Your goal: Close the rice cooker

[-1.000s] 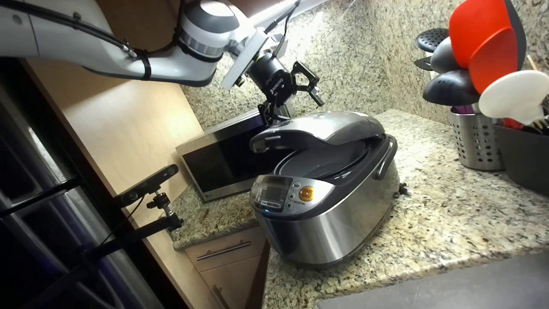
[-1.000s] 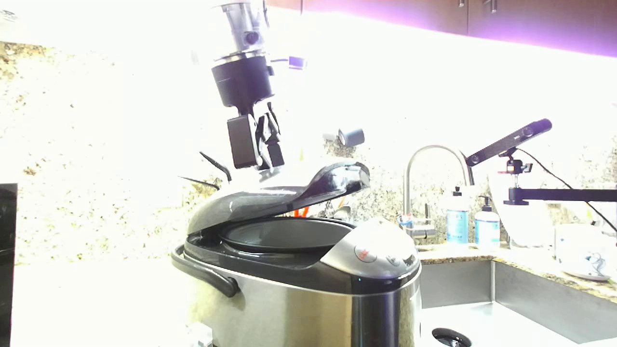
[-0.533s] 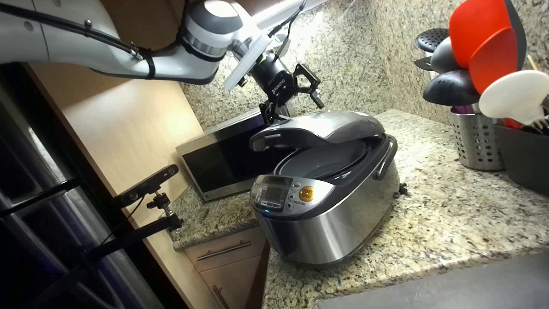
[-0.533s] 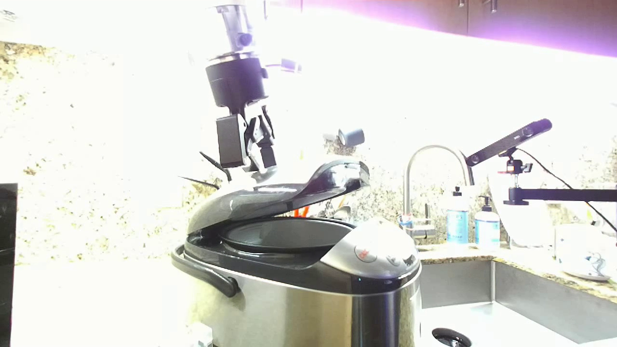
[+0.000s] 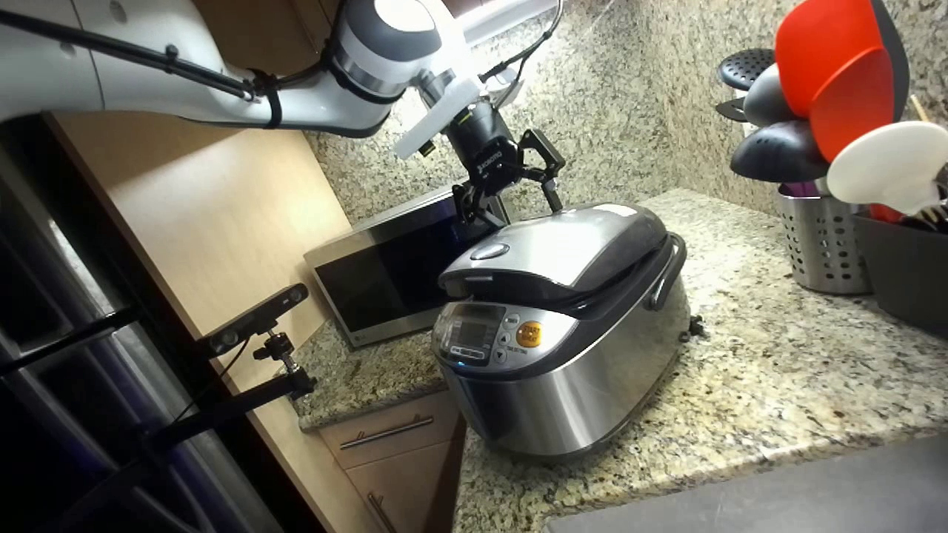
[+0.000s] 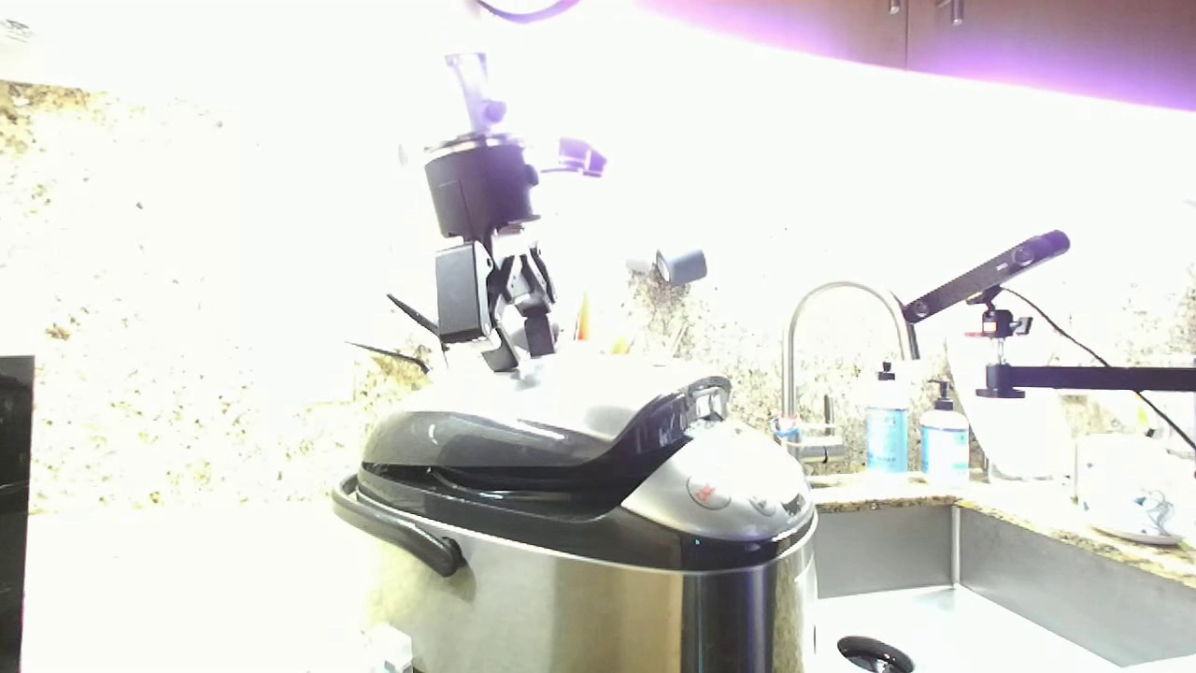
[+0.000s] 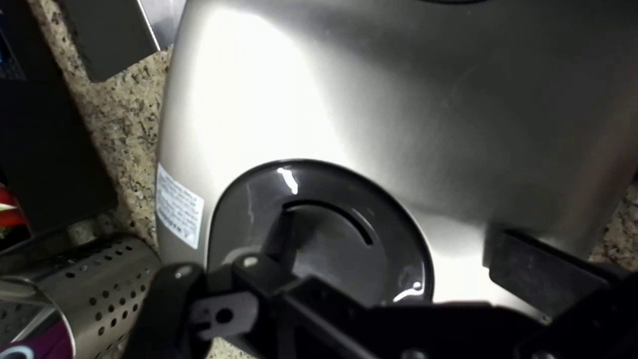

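Observation:
The rice cooker (image 5: 563,400) is a rounded steel cooker on the granite counter; it also shows in an exterior view (image 6: 579,608). Its domed lid (image 5: 555,248) is low over the body, with a thin dark gap along its side and front edge. The inner pot is hidden under it. My gripper (image 5: 524,215) is above the rear half of the lid, fingers pointing down and spread apart, nothing between them. In the wrist view the gripper (image 7: 391,232) straddles part of the dark round vent (image 7: 349,199). The fingertips appear to touch the lid.
A microwave (image 5: 385,274) stands behind the cooker. A perforated utensil holder (image 5: 818,252) and a dark bin (image 5: 903,274) are on the counter beside it; the holder also shows in the wrist view (image 7: 104,294). A mounted camera (image 5: 255,318) and a sink (image 6: 888,561) are nearby.
The lid has swung down from well raised to nearly level with the body, covering the pot opening. My gripper has moved down with it, fingers still apart.

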`<action>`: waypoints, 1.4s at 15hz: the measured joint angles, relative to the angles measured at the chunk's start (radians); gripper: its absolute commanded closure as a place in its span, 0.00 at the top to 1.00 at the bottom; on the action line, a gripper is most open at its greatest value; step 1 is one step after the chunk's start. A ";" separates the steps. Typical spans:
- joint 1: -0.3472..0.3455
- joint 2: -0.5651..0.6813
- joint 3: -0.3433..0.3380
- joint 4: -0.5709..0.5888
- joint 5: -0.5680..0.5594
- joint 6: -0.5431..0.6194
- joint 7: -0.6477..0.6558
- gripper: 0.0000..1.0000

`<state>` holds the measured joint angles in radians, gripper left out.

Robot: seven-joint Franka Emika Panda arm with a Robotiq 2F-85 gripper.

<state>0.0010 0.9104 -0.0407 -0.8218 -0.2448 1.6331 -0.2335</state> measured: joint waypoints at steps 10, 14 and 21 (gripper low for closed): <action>-0.009 0.112 0.001 0.150 0.014 -0.060 0.000 1.00; -0.007 0.137 0.000 0.191 0.008 -0.079 0.000 1.00; 0.000 0.162 0.000 0.228 -0.015 -0.080 0.000 1.00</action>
<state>0.0011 1.0728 -0.0411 -0.5936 -0.2599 1.5528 -0.2335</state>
